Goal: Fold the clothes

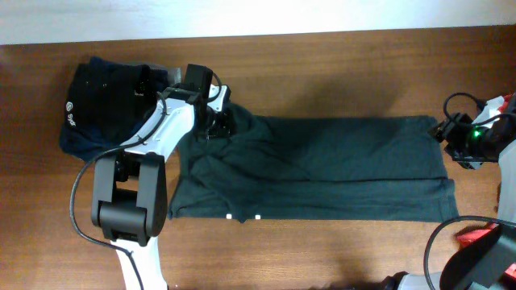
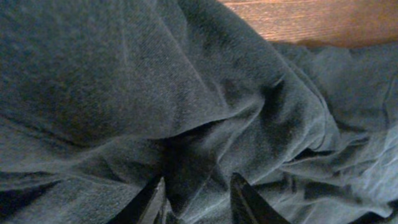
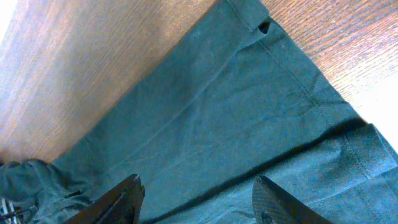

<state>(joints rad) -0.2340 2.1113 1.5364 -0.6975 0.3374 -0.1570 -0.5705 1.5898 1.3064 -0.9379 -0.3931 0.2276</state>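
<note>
Barely begun: the dark green shirt (image 1: pixel 339 165) lies spread flat, a heap of dark clothes (image 1: pixel 105 109) beside its left end; the left gripper (image 2: pixel 198 199) pinches bunched cloth there; the right gripper (image 3: pixel 196 199) hangs partly open and empty over its right hem.

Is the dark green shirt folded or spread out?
Spread out: the dark green shirt lies flat across the table, bunched only at one end.

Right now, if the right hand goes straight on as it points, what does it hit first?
The dark green fabric garment spread flat on the wooden table: the right hand points onto its hem end. Nothing shows in between, though depth is unclear.
</note>
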